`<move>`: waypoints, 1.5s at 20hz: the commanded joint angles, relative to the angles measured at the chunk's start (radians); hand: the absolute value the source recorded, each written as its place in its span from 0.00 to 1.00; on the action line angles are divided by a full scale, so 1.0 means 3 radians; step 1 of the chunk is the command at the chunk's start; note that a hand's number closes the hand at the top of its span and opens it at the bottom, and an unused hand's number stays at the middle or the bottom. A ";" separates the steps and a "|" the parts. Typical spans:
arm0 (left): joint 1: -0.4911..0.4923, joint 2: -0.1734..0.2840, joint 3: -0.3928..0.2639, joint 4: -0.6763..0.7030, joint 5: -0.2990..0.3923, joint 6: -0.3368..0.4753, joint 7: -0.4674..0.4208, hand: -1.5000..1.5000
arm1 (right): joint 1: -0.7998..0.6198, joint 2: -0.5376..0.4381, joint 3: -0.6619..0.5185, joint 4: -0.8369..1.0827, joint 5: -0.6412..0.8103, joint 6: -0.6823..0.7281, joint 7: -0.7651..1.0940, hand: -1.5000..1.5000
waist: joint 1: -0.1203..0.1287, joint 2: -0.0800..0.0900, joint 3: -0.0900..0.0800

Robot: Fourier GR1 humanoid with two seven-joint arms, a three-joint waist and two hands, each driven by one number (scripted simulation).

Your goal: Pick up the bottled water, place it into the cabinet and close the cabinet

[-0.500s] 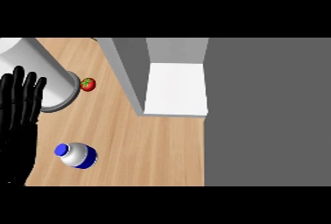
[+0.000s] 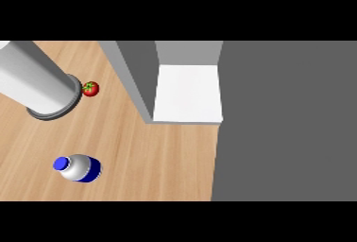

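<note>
The bottled water (image 2: 79, 168) stands on the wooden counter (image 2: 153, 156) at the lower left, seen from above, with a blue cap, a silvery body and a blue band. The cabinet (image 2: 188, 93) is up and to the right of it, open, with a bare white floor inside and a grey panel (image 2: 134, 78) along its left side. Neither hand shows anywhere in the head view.
A tall grey cylinder (image 2: 36, 80) with a darker base ring stands at the upper left. A small red tomato (image 2: 90, 88) lies right beside its base. The counter's right edge runs down at about two thirds across, with dark grey floor (image 2: 286, 142) beyond.
The left hand, which stood open at the left edge, has gone out of view. The bottle, the tomato and the cabinet have kept their places.
</note>
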 commanded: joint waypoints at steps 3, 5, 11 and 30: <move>0.0562 -0.0073 -0.0247 -0.0570 0.0146 0.0324 0.0302 0.00 | 0.0322 0.0093 0.0553 -0.0660 0.0062 0.0015 0.0467 0.00 | -0.0043 0.0018 -0.0002; 0.0527 -0.0074 -0.0129 -0.0532 0.0238 0.0222 0.0313 0.00 | 0.0037 0.0044 0.0421 -0.0575 0.0050 0.0006 0.0637 0.00 | -0.0040 0.0032 -0.0002; 0.1004 -0.0075 -0.0406 -0.0740 0.0203 0.0382 0.0197 0.00 | 0.0226 0.0028 0.0480 -0.0881 0.0034 0.0035 0.0785 0.00 | -0.0039 0.0030 -0.0001; 0.0668 -0.0038 -0.0248 0.0084 -0.0010 0.0390 0.0241 0.00 | -0.0067 0.0146 0.0967 -0.0960 0.0475 -0.0323 0.1086 0.00 | -0.0063 0.0038 -0.0002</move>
